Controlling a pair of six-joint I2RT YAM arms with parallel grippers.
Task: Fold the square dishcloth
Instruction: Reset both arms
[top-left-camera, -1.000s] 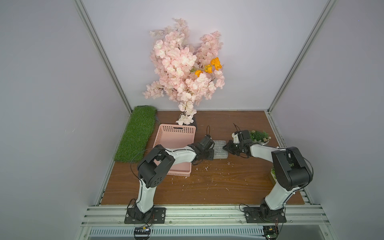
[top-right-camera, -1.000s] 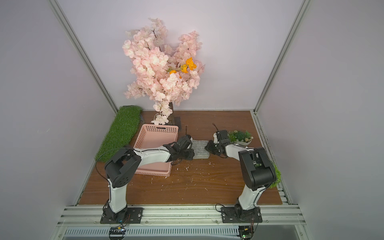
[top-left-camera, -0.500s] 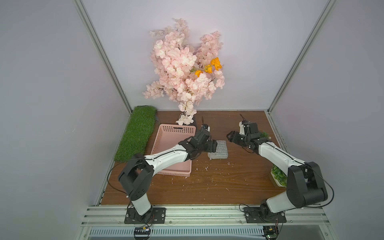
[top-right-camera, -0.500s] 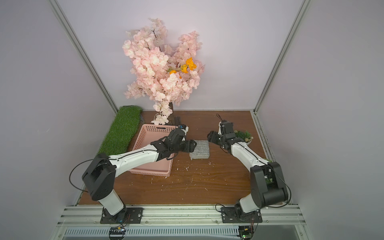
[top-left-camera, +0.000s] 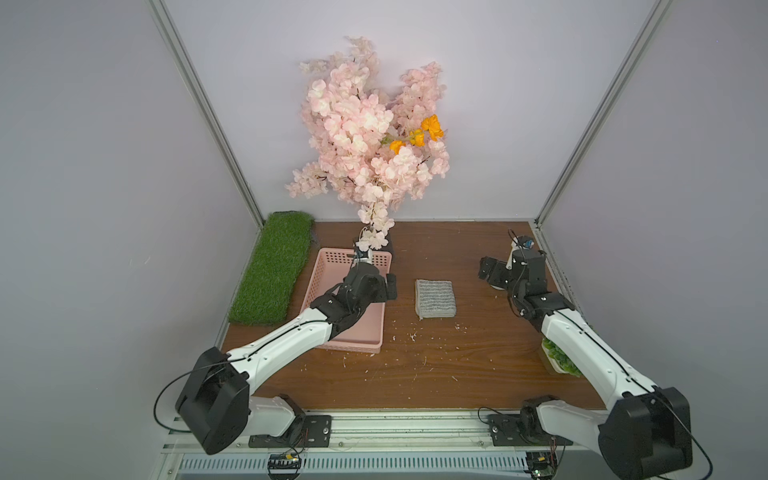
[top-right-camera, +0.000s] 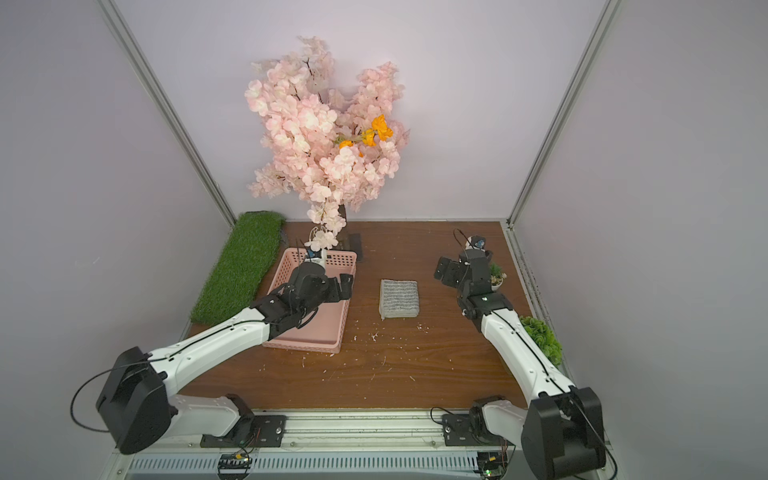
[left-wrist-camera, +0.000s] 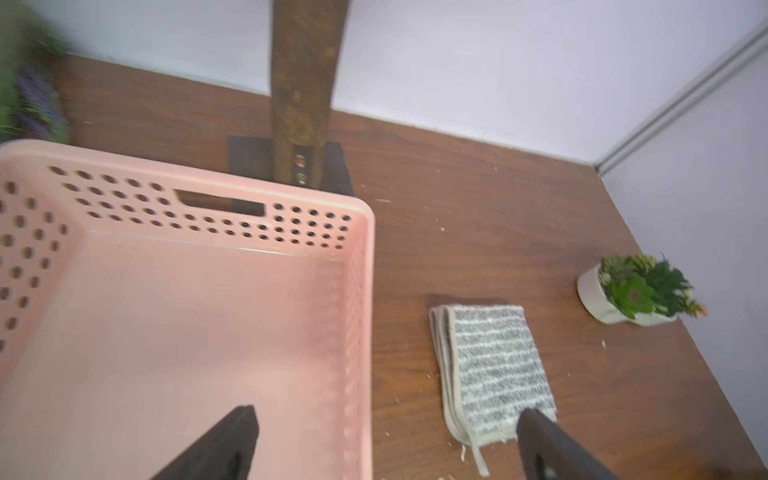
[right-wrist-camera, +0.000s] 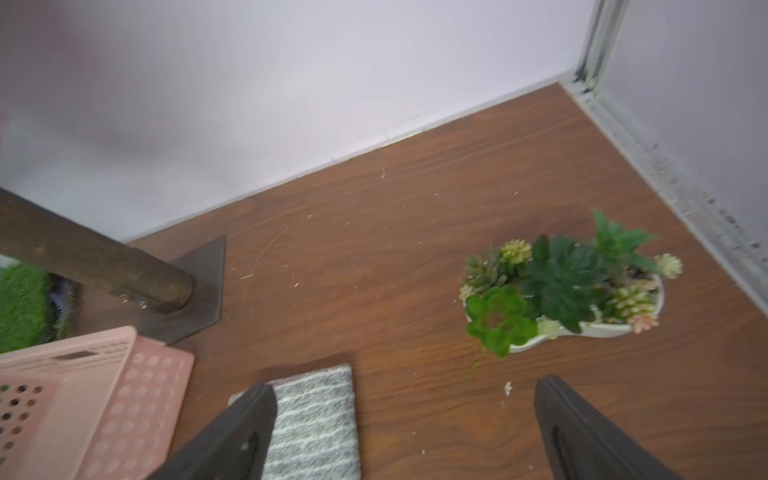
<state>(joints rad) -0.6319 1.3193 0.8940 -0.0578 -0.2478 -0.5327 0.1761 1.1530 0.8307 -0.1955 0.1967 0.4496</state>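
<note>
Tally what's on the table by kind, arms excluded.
square dishcloth: 1
pink basket: 1
green grass mat: 1
blossom tree: 1
small potted plants: 2
Total: 6

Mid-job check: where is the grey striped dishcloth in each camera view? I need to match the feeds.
Top view: dishcloth near the centre of the scene, beside the pink basket.
Top view: same spot, with the basket alongside.
Left wrist view: it lies between the basket and the potted plant.
Right wrist view: partly cut off, between the basket and the plant.
Shared landmark: the pink basket.
</note>
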